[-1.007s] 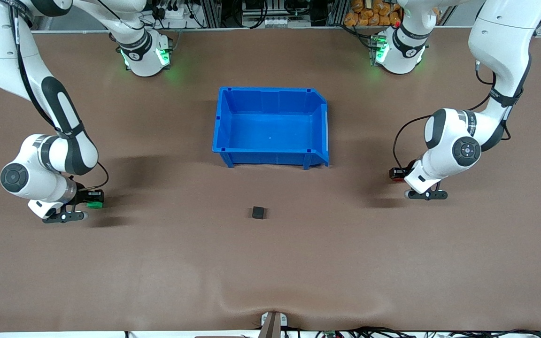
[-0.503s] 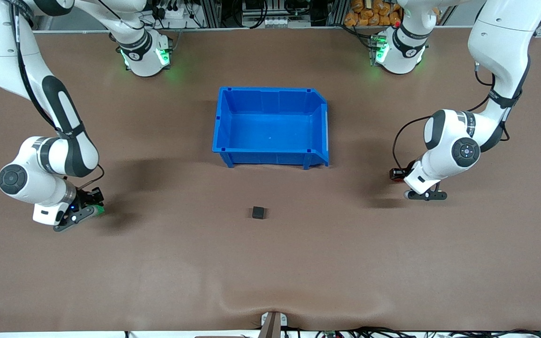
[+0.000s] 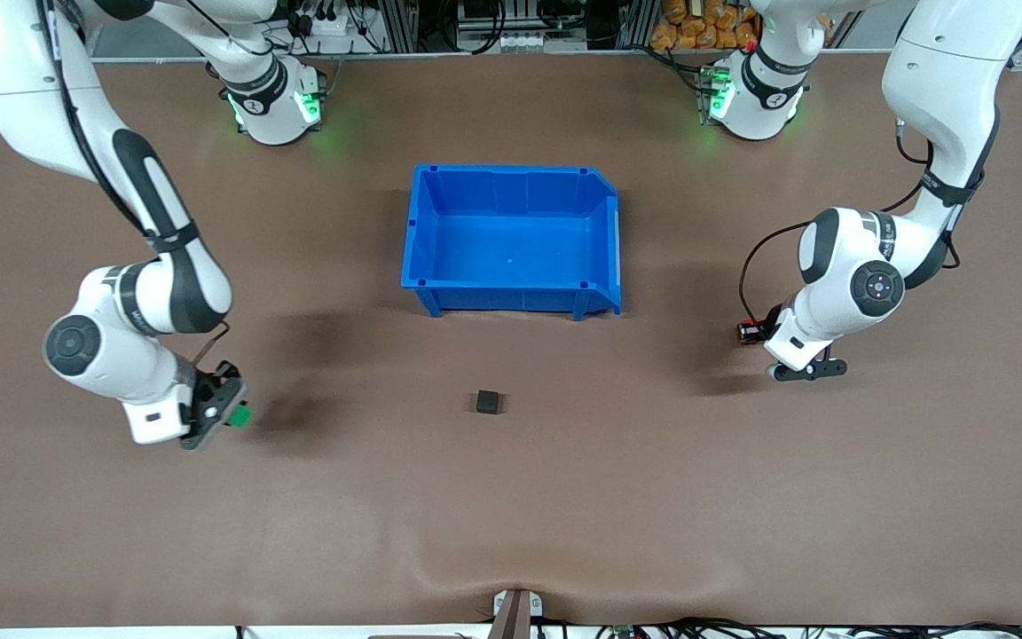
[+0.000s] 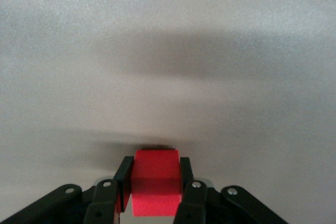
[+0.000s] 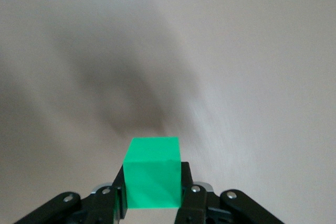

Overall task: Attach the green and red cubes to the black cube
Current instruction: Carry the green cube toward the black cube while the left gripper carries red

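Now the right gripper [image 3: 231, 410], at the lower left of the front view, pinches the green cube [image 5: 152, 173]; the left gripper [image 3: 755, 335] at the middle right pinches the red cube [image 4: 156, 181]. No writing is readable.

- The black cube [image 3: 489, 402] sits mid-table, nearer the front camera than the blue bin [image 3: 514, 239].
- The right gripper [image 3: 229, 409] holds a green cube [image 3: 242, 414] toward the right arm's edge.
- The left gripper [image 3: 752, 332] holds a red cube [image 3: 746, 331] toward the left arm's edge.
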